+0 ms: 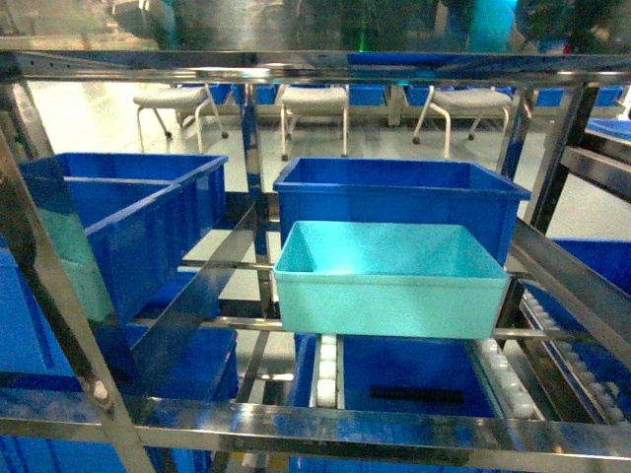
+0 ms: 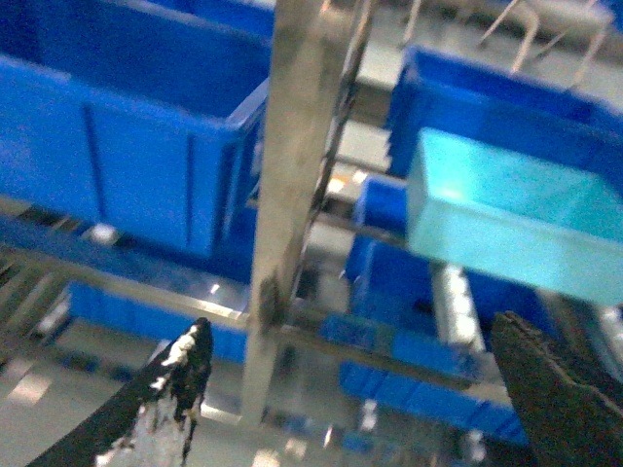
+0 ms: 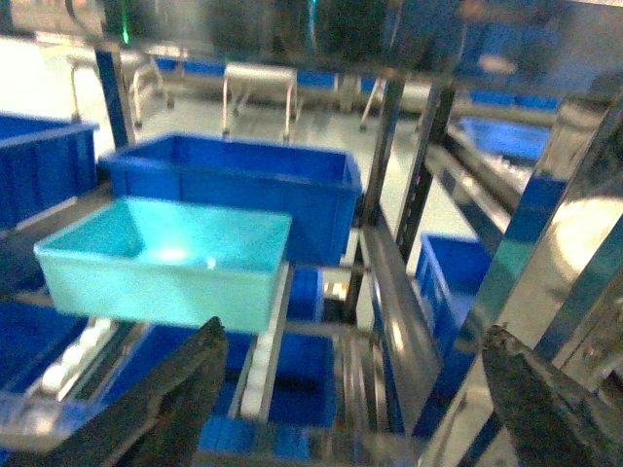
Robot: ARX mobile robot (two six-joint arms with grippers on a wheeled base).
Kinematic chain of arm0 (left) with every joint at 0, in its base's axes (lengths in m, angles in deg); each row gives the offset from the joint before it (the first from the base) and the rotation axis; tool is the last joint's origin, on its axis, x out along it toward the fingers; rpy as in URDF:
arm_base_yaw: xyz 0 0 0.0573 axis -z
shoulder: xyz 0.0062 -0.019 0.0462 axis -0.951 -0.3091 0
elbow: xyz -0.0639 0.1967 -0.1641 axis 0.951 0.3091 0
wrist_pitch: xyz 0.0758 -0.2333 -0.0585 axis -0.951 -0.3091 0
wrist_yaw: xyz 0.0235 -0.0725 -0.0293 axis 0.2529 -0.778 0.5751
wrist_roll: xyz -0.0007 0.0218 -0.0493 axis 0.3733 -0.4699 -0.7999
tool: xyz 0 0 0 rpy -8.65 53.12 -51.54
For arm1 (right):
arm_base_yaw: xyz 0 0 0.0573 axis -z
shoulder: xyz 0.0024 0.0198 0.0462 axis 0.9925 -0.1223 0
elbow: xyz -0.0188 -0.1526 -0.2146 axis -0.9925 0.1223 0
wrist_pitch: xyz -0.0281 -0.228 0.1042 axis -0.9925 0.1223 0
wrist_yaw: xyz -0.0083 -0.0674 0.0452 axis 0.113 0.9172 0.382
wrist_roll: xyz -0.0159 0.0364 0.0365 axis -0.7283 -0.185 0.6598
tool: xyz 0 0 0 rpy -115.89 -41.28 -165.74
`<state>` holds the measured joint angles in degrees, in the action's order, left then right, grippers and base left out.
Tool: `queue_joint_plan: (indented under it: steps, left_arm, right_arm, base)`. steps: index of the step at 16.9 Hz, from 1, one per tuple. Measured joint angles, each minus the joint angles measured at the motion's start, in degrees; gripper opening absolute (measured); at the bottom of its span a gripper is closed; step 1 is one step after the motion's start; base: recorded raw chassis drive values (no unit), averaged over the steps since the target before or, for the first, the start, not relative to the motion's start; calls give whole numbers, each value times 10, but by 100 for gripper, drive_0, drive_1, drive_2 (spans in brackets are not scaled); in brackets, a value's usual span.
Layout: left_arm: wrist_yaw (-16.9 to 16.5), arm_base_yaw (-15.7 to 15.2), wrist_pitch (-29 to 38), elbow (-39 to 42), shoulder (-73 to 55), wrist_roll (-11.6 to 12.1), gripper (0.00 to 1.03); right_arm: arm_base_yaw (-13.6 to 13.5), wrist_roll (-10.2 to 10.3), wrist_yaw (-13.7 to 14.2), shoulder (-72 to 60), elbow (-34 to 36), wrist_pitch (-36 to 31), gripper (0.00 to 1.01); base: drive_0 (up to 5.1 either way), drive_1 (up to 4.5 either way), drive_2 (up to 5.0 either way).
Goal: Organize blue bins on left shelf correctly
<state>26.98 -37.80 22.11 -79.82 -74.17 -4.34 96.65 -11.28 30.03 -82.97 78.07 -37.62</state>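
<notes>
From my seat the head camera looks through the left shelf [image 1: 325, 424], steel rails and posts with white roller tracks [image 1: 327, 370] below. Beyond it lies a pale floor with white chairs [image 1: 315, 103] in a row.

On the left of the middle tier sits a dark blue bin [image 1: 148, 207], cut off by the frame edge. In the middle lane the turquoise bin [image 1: 389, 281] rests in front of a second dark blue bin [image 1: 399, 197], touching or nearly so; I cannot tell which. More blue bins [image 1: 414, 379] sit on the tier beneath, partly hidden by rails.

Neither arm shows in the head view. The left wrist picture is blurred; my left hand [image 2: 365, 394] is spread wide, gripping nothing, facing a steel post [image 2: 292, 195]. My right hand [image 3: 360, 389] is likewise spread and empty, low before the turquoise bin.
</notes>
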Motion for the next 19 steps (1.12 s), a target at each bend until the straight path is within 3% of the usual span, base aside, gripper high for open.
queue_joint_plan:
  steps: [1, 2, 3, 4, 8, 10, 13, 14, 15, 16, 17, 19]
  left_arm:
    - [-77, -52, 161, 97, 94, 124, 71]
    - [-133, -93, 229, 110, 133, 207, 56]
    - [-178, -134, 208, 110, 173, 254, 40]
    - [-212, -166, 188, 115, 194, 272, 25]
    - [-237, -191, 174, 119, 212, 280, 12]
    - [-256, -209, 166, 121, 224, 283, 2]
    - [-276, -231, 163, 134, 247, 286, 2]
    - [-287, -240, 87, 134, 300, 286, 2]
    - [-303, -250, 60, 134, 341, 286, 2]
    - [-354, -296, 63, 132, 350, 286, 2]
    - [-376, -336, 46, 133, 352, 287, 2]
    - [-390, -344, 56, 133, 351, 287, 2]
  right_arm:
    - [-23, 33, 26, 37, 51, -99, 69]
    - [-40, 46, 44, 53, 54, -107, 54]
    - [-56, 54, 61, 76, 59, -95, 37]
    - [-70, 56, 77, 92, 66, -79, 23]
    - [-118, 58, 131, 109, 71, -67, 10]
    - [-141, 57, 133, 120, 73, -59, 2]
    - [-139, 58, 143, 133, 86, -78, 2]
    - [-137, 58, 144, 146, 87, -58, 2]
    - [-137, 58, 144, 158, 87, -45, 2]
    - [-137, 58, 145, 166, 87, -40, 2]
    - [-137, 58, 143, 173, 87, -34, 2]
    - [-137, 58, 144, 185, 87, -16, 2]
  base:
    - [0, 0, 0]
    - [0, 0, 0]
    - [0, 0, 0]
    - [0, 0, 0]
    - [0, 0, 0]
    - [0, 0, 0]
    - [0, 0, 0]
    - [0, 0, 0]
    - [0, 0, 0]
    - [0, 0, 0]
    - [0, 0, 0]
    - [0, 0, 0]
